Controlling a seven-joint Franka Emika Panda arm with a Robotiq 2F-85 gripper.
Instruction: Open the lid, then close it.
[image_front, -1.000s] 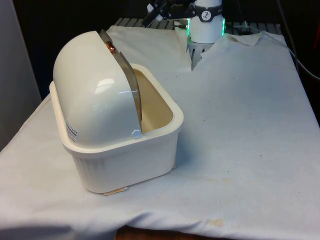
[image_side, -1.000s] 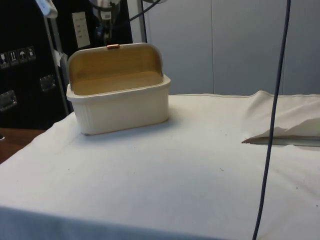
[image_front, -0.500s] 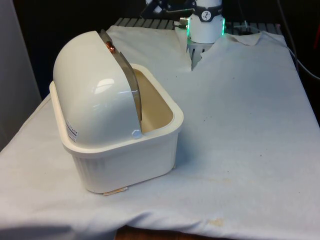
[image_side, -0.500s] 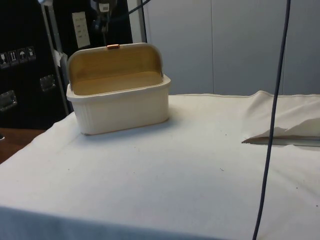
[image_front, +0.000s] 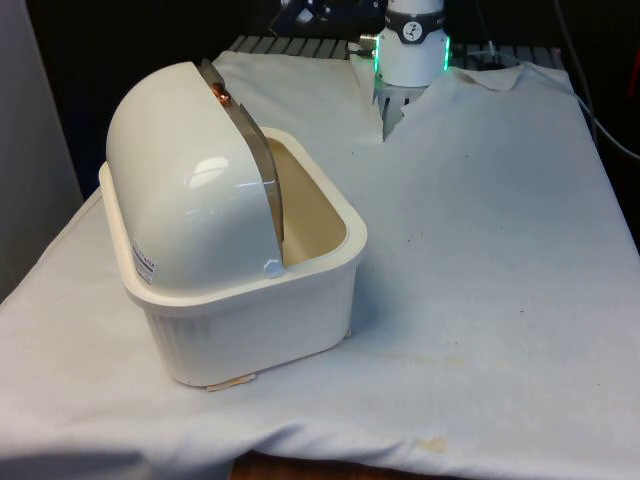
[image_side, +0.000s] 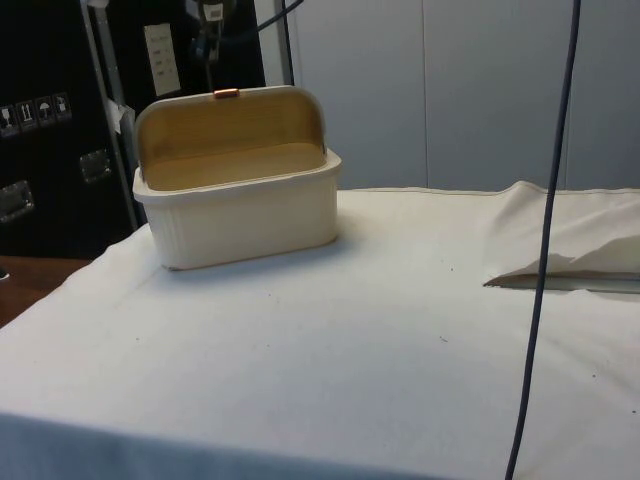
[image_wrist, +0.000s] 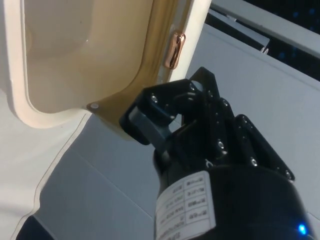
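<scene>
A cream bread box (image_front: 250, 300) stands on the white cloth towards the front view's left. Its domed roll lid (image_front: 185, 180) is rolled back, so the tan inside (image_side: 230, 165) is open to the side view. A small copper handle (image_front: 221, 95) sits at the lid's top edge (image_side: 226, 93). My black gripper (image_side: 210, 35) hangs in the air above and behind that handle, clear of the lid. In the wrist view the gripper (image_wrist: 167, 117) is shut with nothing between its fingers, and the copper handle (image_wrist: 175, 50) lies just beyond the fingertips.
The robot's white base (image_front: 410, 50) stands at the table's far end. A fold of cloth (image_side: 560, 260) rises at the side view's right, and a dark cable (image_side: 545, 250) hangs in front of it. The table's near edge (image_front: 330, 465) runs below the box.
The gripper has moved upward, away from the lid's handle. The lid has stayed rolled back and the box has not moved.
</scene>
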